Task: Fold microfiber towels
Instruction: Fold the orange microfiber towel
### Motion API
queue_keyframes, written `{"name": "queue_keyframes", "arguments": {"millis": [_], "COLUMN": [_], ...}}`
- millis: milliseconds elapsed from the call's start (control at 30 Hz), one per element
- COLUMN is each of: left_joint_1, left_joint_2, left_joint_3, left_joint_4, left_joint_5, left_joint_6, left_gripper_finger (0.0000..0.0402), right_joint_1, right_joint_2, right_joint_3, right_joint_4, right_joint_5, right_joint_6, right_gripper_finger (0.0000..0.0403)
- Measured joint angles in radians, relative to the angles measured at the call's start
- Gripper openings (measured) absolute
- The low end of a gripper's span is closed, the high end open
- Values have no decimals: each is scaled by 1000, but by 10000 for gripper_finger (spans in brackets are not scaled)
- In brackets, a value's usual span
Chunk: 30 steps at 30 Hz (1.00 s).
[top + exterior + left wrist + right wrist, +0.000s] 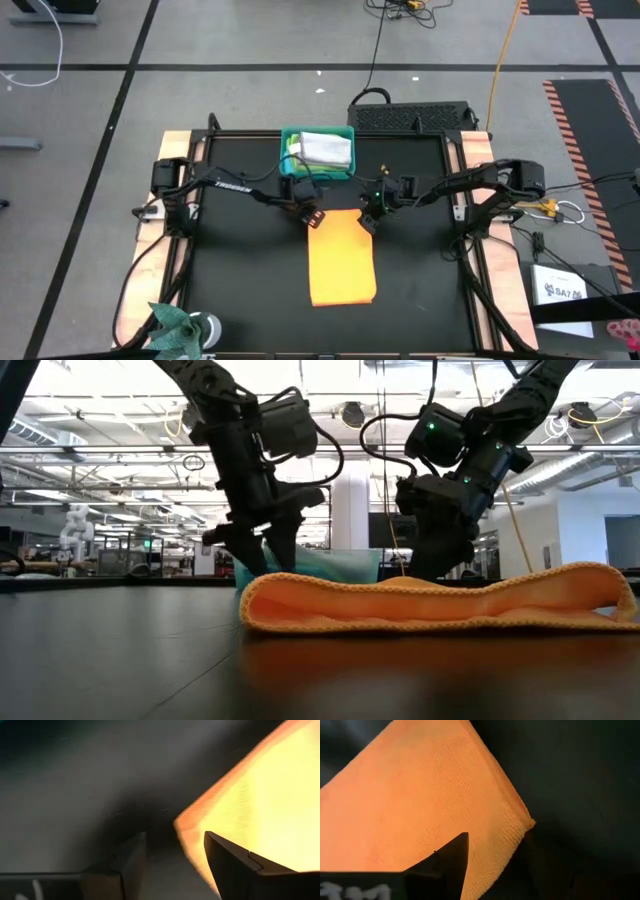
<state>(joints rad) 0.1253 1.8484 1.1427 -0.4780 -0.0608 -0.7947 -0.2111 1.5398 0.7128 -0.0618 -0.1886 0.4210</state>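
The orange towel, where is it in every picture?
High view: orange towel lies mid-table, below the teal bin.
Low view: it spans the middle to the right edge.
Left wrist view: right side.
Right wrist view: left and middle.
Shared landmark: the black table.

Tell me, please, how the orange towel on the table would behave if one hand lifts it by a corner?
The orange towel would probably droop, not stay flat: in the low view its folded edge bulges softly. It looks light, being thin cloth in two layers. The layers might slide apart, since nothing holds them; the left hand and right hand are both open above it.
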Motion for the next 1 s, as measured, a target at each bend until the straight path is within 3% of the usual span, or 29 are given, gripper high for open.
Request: {"name": "queue_keyframes", "arguments": {"millis": [233,733,1000], "left_joint_1": [0,0,0], "left_joint_2": [0,-6,-4], "left_joint_3": [-56,-127,-127], "left_joint_4": [179,260,268], "left_joint_5": [63,56,57], "left_joint_6": [-30,-73,-73], "left_gripper_finger": [209,209,209], "right_joint_1": [0,-6,-17], "right_joint_2": [0,3,96], "right_joint_3": [0,0,3], "right_joint_4": [-1,0,41], "right_joint_5": [2,31,26], "right_joint_6": [-11,-17,-14], "right_gripper_finger": [187,181,179]}}
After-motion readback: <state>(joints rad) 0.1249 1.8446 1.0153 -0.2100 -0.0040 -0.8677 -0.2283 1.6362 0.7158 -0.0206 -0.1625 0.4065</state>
